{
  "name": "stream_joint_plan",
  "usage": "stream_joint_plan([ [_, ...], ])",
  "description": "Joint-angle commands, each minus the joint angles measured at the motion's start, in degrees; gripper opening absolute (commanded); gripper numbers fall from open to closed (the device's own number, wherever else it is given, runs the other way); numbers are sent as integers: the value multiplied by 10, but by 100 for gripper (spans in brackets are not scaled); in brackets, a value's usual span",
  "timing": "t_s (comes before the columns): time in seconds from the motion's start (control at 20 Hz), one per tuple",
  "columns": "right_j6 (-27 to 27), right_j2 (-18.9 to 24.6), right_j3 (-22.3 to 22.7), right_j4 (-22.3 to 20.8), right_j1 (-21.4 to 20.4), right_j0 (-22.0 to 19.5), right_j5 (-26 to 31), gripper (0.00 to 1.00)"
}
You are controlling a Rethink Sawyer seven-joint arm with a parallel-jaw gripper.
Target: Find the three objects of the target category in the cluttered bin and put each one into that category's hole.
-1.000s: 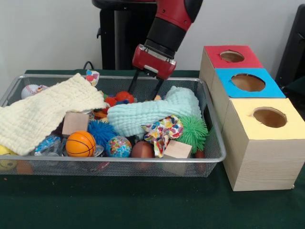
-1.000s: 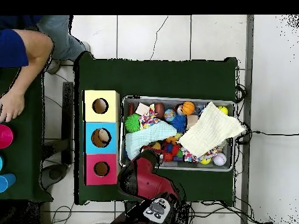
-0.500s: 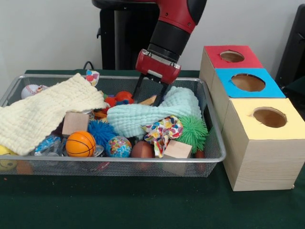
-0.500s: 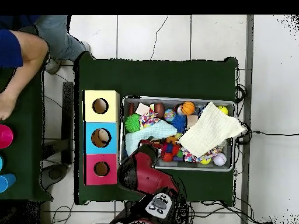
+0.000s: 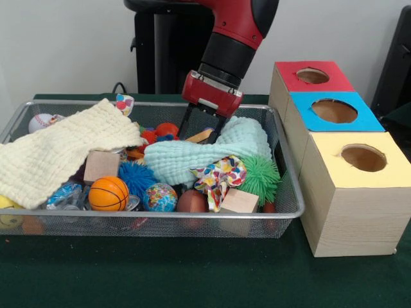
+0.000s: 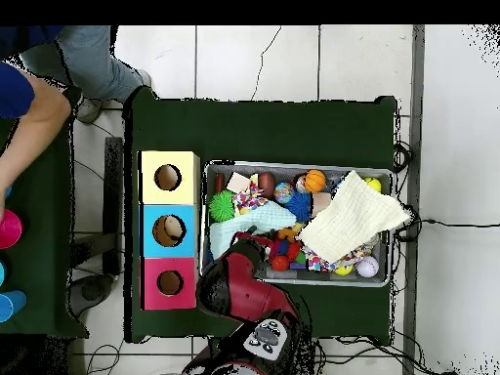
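Observation:
My gripper [image 5: 201,133] hangs open in the wire bin [image 5: 154,215], at the back edge of the mint cloth [image 5: 205,153]. A tan wooden piece [image 5: 200,135] shows between its fingers; I cannot tell whether they touch it. Other wooden blocks [image 5: 101,165] [image 5: 239,200] lie nearer the front. Around them lie a basketball [image 5: 108,193], a globe ball [image 5: 160,197], a brown ball [image 5: 192,201], a green spiky ball [image 5: 261,175] and a patterned cloth [image 5: 221,174]. To the right stand the red box [image 5: 313,77], the blue box [image 5: 334,111] and the yellow box [image 5: 363,158]. In the overhead view the arm [image 6: 239,283] hides the gripper.
A large yellow cloth [image 5: 58,151] covers the bin's left half, with a baseball [image 5: 41,121] behind it. A person's arm [image 6: 34,107] and a pink cup [image 6: 8,228] show at the overhead view's left edge. The boxes stand close against the bin's side.
The gripper has moved slightly right in the bin, and the wooden piece now shows between its fingers. The person's arm has drawn back toward the left edge.

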Motion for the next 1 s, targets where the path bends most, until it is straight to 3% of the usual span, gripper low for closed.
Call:
stream_joint_plan([
  [0.05, 112, 42, -53, -33, 5, -15, -87, 100],
  [0.1, 114, 37, -54, -37, 3, -12, -110, 100],
  [0.15, 117, 17, -58, -45, 2, 2, -183, 100],
  [0.35, 115, -2, -56, -36, -8, 20, -255, 100],
  [0.5, 104, -13, -44, -19, -30, 30, -263, 100],
  [0.7, 93, -7, -43, -30, -59, 25, -243, 100],
  [0.8, 99, 7, -47, -37, -56, 18, -242, 100],
  [1.0, 120, 61, -58, -50, -26, -19, -185, 100],
])
